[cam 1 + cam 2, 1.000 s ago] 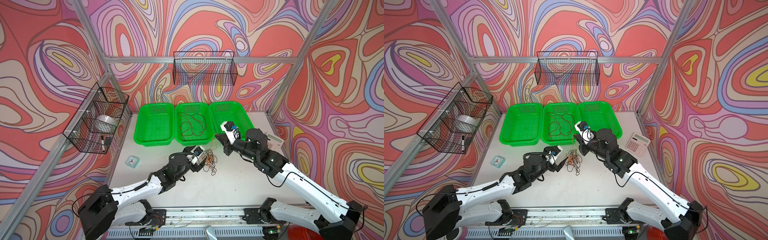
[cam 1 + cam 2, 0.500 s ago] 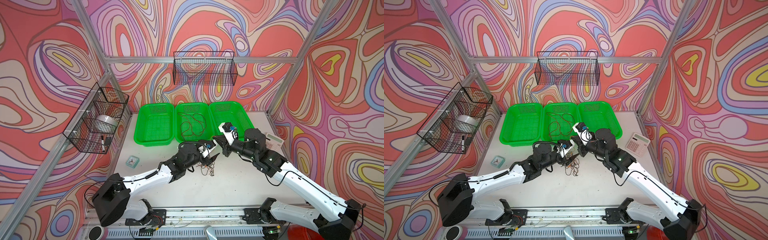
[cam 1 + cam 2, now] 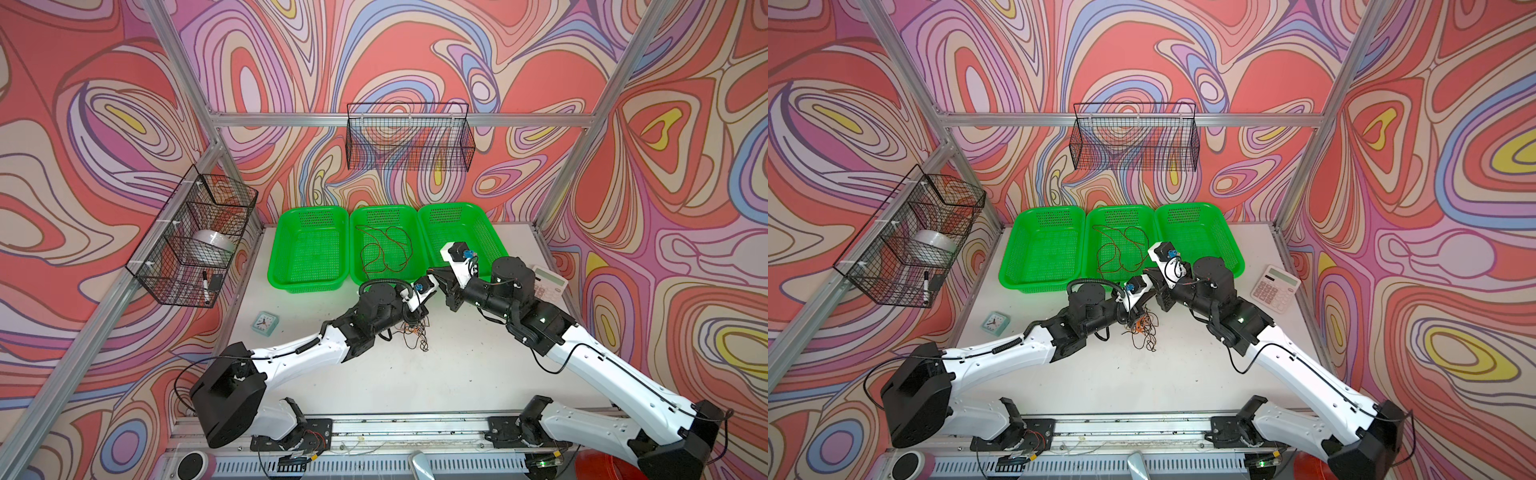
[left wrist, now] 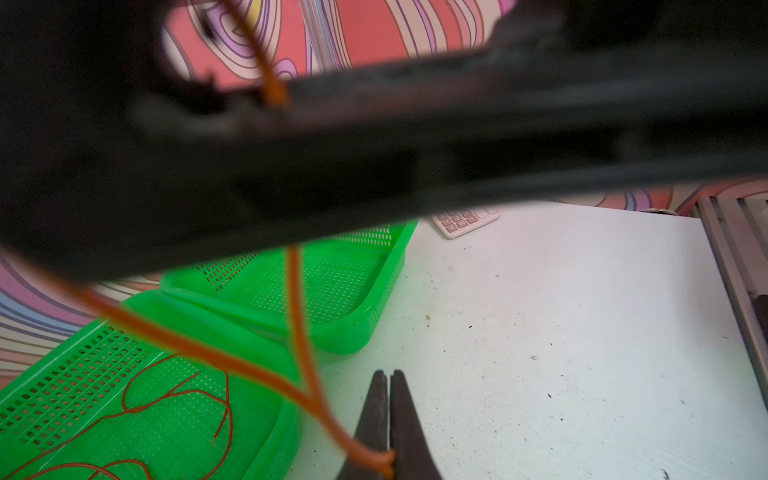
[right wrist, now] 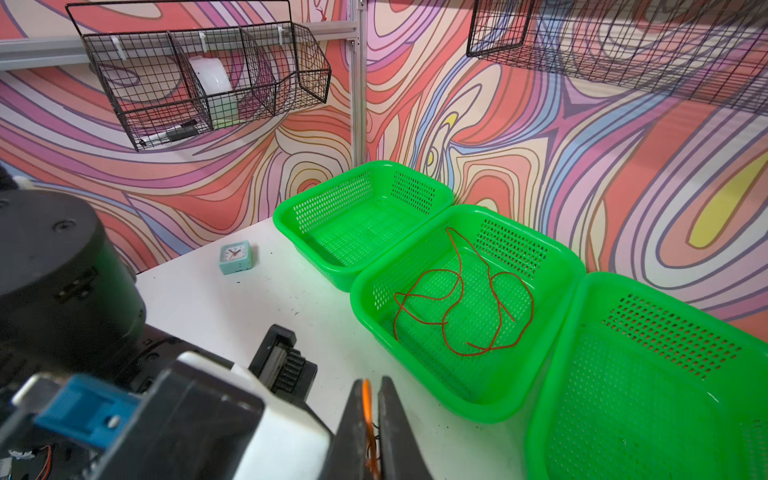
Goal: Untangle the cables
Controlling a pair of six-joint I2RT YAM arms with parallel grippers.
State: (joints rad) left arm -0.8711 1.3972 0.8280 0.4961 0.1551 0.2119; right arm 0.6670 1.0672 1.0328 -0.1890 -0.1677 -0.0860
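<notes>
We take the middle green basket [image 3: 384, 209] as our mark; it stands at the back of the white table [image 3: 457, 365]. The left green basket [image 3: 305, 283] and the right green basket [image 3: 455, 205] flank it, rim to rim. Forward and left of it, well apart, we see a small teal alarm clock [image 3: 264, 323]. Right of it, past the right green basket, lies a calculator [image 3: 549, 286]. Above it on the back wall hangs a black wire basket [image 3: 409, 137]. Far to its left hangs a three-compartment wire basket [image 3: 191, 237] holding a white roll of tape [image 3: 214, 242] and a marker [image 3: 205, 286].

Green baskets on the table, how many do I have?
3, side by side at the table's back edge: left basket, middle basket with a red wire, right basket. None seem hidden.
</notes>
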